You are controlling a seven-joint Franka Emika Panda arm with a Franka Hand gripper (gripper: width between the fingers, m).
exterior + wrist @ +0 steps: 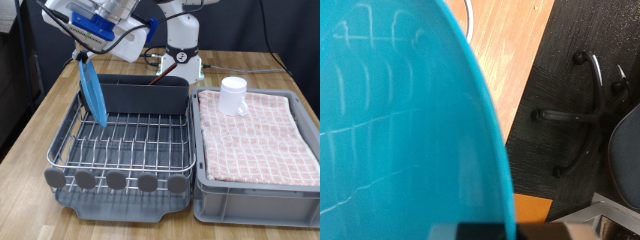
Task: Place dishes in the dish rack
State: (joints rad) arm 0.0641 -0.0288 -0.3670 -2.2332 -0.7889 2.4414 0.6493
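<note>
gripper (82,52) holding blue plate (94,92) upright over dish rack (125,150), no legible txt

Tool (84,55) apparently gripping blue plate (94,92) upright over dish rack (125,140).

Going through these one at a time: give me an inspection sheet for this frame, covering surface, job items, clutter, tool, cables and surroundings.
Surface: wooden table, carrying rack and bin.
Job's things: blue plate on edge, upright over the dish rack at the exterior view's left, lower edge above the wires; it fills the left half or so of the wrist view. White mug upside down on the pink checked cloth. Wooden spoon: brown handle sticking up at the rack's back.
Clutter: grey bin lined with the cloth, beside the rack.
Tool: tool at the plate's top edge; fingers visible.
Cables: thin leads by the robot base.
Surroundings: dark floor and chair base.
</note>
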